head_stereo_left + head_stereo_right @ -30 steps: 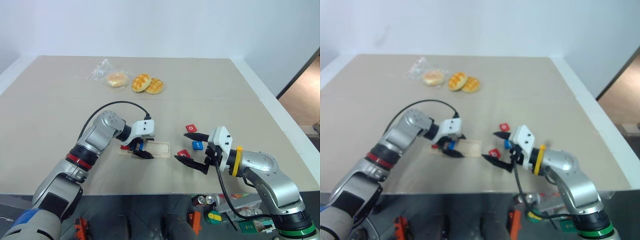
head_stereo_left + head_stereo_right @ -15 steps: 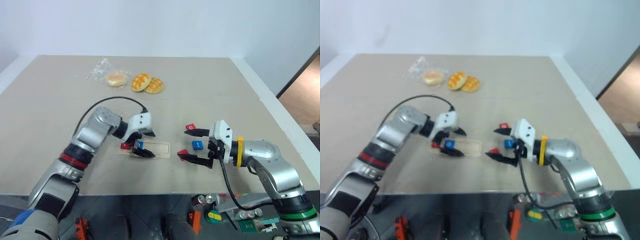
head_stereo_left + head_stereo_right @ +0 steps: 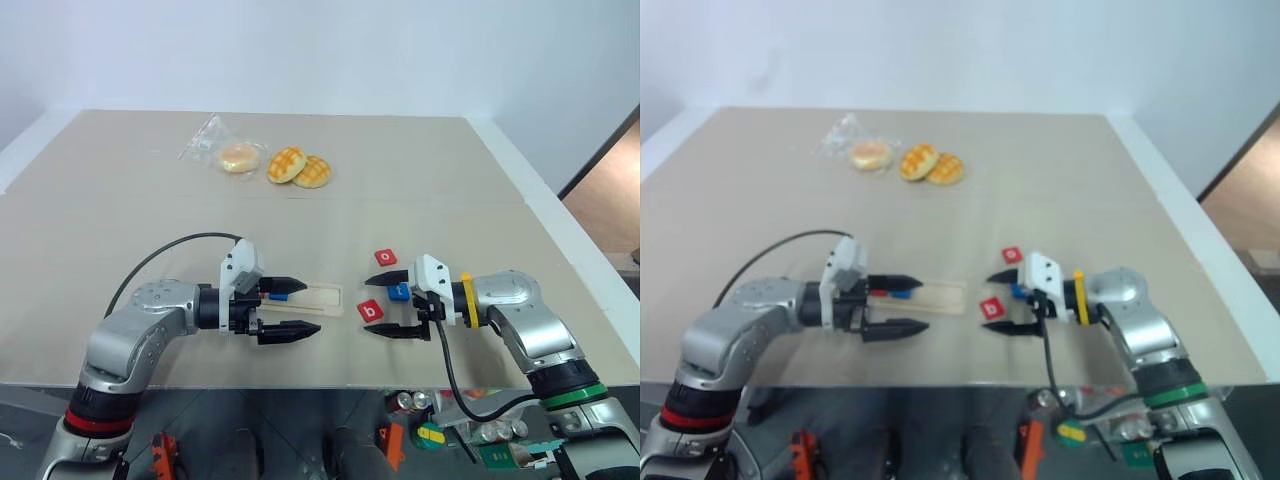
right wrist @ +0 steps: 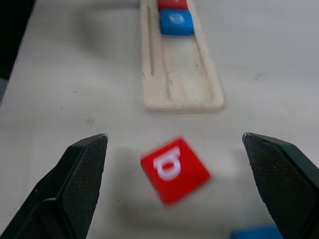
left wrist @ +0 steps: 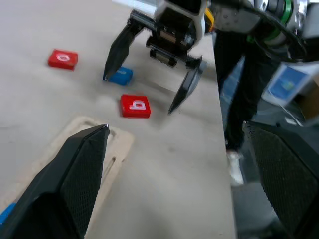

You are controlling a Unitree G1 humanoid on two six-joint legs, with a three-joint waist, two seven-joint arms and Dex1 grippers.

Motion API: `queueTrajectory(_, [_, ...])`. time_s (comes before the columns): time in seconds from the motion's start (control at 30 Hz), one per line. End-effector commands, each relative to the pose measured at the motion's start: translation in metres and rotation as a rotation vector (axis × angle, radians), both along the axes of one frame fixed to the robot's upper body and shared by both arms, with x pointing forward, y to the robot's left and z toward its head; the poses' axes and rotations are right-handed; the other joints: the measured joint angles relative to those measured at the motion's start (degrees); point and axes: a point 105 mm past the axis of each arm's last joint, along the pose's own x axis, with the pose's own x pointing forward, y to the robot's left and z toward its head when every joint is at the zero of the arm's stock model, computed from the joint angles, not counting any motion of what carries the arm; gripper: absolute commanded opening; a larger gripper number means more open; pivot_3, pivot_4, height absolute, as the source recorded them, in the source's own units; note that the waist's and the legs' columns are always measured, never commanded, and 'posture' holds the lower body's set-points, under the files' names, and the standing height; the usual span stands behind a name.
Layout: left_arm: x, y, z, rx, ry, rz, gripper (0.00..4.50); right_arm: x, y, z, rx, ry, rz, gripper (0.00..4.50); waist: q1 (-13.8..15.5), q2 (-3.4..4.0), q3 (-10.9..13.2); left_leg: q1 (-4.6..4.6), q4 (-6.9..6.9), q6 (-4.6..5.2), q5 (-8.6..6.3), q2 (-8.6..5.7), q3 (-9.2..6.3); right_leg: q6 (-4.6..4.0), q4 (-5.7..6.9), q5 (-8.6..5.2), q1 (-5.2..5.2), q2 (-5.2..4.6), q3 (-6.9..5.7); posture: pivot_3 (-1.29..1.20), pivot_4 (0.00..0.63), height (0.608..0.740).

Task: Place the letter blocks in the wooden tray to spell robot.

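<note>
**Two tiles in the groove, three still loose on the table**

While the table (image 3: 120, 200) carries three buns (image 3: 285, 164) at its far side, the wooden tray (image 3: 318, 297) lies near its front edge, with a red block (image 4: 173, 4) and a blue block (image 4: 175, 22) in its groove. The left gripper (image 3: 293, 308) hovers over the tray, fingers spread, empty. The right gripper (image 3: 382, 304) has its jaws wide apart around the red b block (image 3: 371, 310). Just beside lie a blue block (image 3: 399, 292) and a red o block (image 3: 385, 257).

The beige table (image 3: 120, 210) carries the wooden tray (image 3: 318, 296), three loose letter blocks (image 3: 371, 310), two buns (image 3: 297, 166) and a bagged bun (image 3: 237, 156).
</note>
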Motion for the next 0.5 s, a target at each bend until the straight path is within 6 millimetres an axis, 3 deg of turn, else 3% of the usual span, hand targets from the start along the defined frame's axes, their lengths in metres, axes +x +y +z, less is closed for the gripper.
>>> queueTrajectory(0.03, [-0.001, 0.000, 0.015, -0.052, -0.072, 0.058, 4.44, 0.003, 0.003, 0.006, 0.012, -0.028, 0.016, 4.50, -0.01, 0.00, 0.00, 0.02, 0.00, 0.00, 0.00, -0.01, 0.02, 0.00, 0.00, 0.00, 0.01, -0.01, 0.01, 0.00, 0.150, 0.740])
queueTrajectory(0.07, [0.000, 0.002, 0.014, -0.059, -0.083, 0.085, 4.48, 0.003, 0.004, 0.006, 0.018, -0.021, 0.015, 4.24, -0.07, 0.00, 0.00, 0.06, 0.00, -0.07, 0.05, -0.04, 0.08, -0.09, 0.00, -0.03, 0.04, -0.03, 0.05, 0.00, 0.150, 0.740])
queueTrajectory(0.23, [-0.009, 0.004, 0.002, -0.029, -0.091, 0.114, 4.48, 0.004, 0.003, -0.002, 0.011, -0.014, 0.002, 4.24, -0.18, 0.00, 0.00, 0.24, -0.12, -0.15, 0.10, 0.02, 0.35, -0.16, -0.01, 0.01, 0.03, 0.00, 0.25, 0.00, 0.150, 0.740])
queueTrajectory(0.5, [-0.008, -0.004, 0.000, -0.026, -0.089, 0.115, 4.48, 0.013, 0.004, -0.015, -0.002, -0.016, -0.020, 4.24, -0.16, -0.01, 0.01, 0.32, -0.23, -0.16, 0.10, 0.02, 0.46, -0.16, -0.01, -0.02, 0.01, 0.01, 0.35, 0.00, 0.150, 0.740])
